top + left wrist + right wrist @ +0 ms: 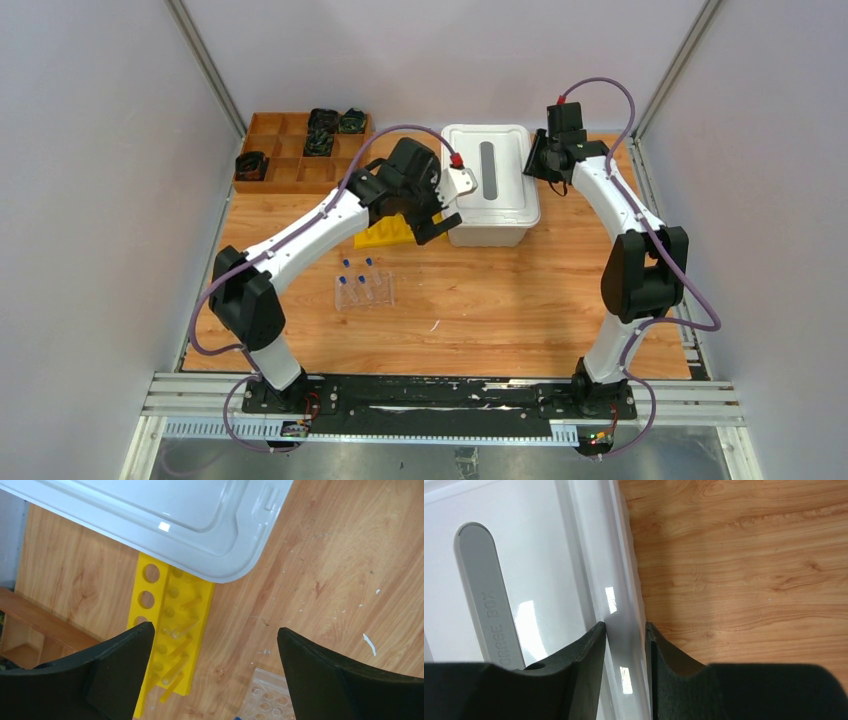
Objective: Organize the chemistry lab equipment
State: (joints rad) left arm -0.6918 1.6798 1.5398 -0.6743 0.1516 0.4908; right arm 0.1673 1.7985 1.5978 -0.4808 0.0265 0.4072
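The left gripper [215, 630] is fully open and holds nothing. It hangs above the near left corner of the white storage box [492, 200], over the yellow rack [172, 610]. The right gripper [625, 627] is narrowly open, its jaws straddling the right rim of the box lid [549, 555]. Contact with the rim cannot be confirmed. The clear tube rack [365, 291], carrying blue-capped tubes [341, 282], stands on the table [530, 310] just near of the yellow rack, apart from both grippers.
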